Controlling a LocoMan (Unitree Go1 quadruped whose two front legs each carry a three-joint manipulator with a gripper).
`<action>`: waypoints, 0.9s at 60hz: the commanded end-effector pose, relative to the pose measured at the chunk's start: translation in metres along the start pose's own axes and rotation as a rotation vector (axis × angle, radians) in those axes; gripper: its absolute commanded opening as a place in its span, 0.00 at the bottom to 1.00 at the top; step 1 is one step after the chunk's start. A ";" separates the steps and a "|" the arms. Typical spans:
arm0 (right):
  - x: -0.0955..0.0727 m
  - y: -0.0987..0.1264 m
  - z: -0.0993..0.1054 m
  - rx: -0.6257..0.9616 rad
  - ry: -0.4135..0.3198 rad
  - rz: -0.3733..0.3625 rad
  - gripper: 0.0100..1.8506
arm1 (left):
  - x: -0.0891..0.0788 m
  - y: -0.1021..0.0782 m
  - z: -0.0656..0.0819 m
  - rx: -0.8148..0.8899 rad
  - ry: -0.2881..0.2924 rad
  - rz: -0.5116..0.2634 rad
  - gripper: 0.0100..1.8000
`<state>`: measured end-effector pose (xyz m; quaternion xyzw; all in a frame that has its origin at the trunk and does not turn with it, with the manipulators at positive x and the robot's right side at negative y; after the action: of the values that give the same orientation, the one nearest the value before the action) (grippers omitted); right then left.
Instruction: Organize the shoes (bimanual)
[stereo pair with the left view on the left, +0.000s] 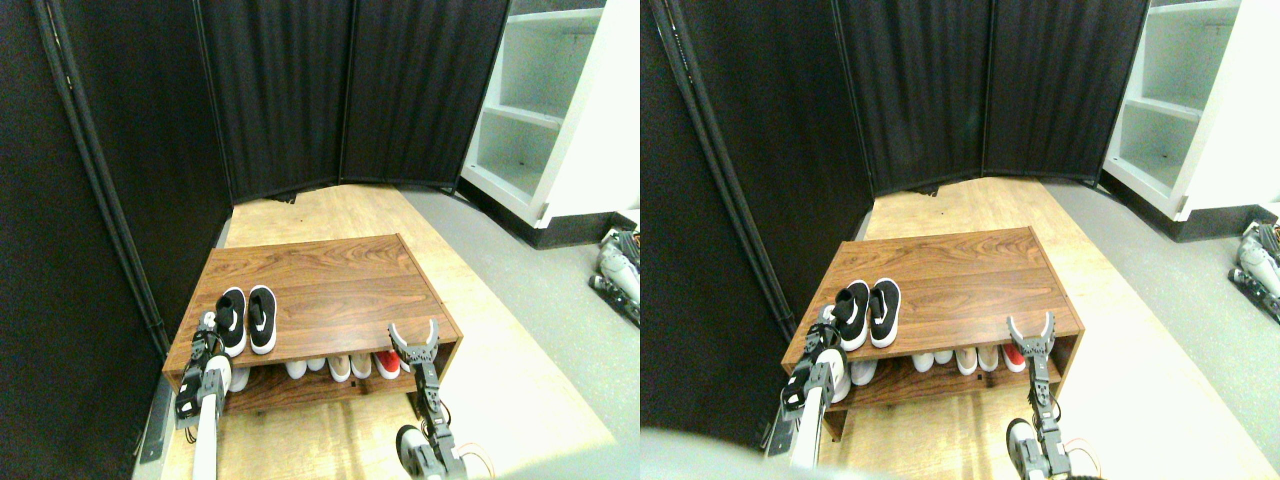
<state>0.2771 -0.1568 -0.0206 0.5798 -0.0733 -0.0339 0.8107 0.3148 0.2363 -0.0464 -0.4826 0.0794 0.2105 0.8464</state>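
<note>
Two black low-top sneakers with white soles stand side by side on the left part of the wooden shoe rack's top (330, 280), toes pointing away from me: the left shoe (231, 320) and the right shoe (262, 318), which shows a small white mark. My left gripper (205, 330) sits right beside the left shoe's heel, at the rack's left front corner. My right gripper (414, 338) is open at the rack's right front edge, its jaws spread wide and nothing between them, far from the sneakers.
On the rack's lower shelf stand several white and beige shoes (330, 366) and a red one (387, 362). Black curtain panels (350, 90) close off the back and left. A white shelving unit (545, 110) stands at the right rear.
</note>
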 end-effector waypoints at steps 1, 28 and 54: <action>0.003 0.009 0.002 0.010 -0.010 0.050 0.34 | -0.003 -0.012 -0.002 0.014 0.010 -0.059 0.00; 0.003 0.008 0.001 0.001 -0.014 0.055 0.35 | -0.015 -0.017 -0.003 -0.024 0.042 -0.066 0.00; -0.003 0.008 0.003 0.059 -0.001 0.058 0.34 | -0.076 0.003 0.065 -0.022 -0.020 -0.264 0.00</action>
<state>0.2730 -0.1591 -0.0223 0.5904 -0.0745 -0.0331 0.8030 0.2453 0.2722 -0.0011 -0.5087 0.0221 0.1272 0.8512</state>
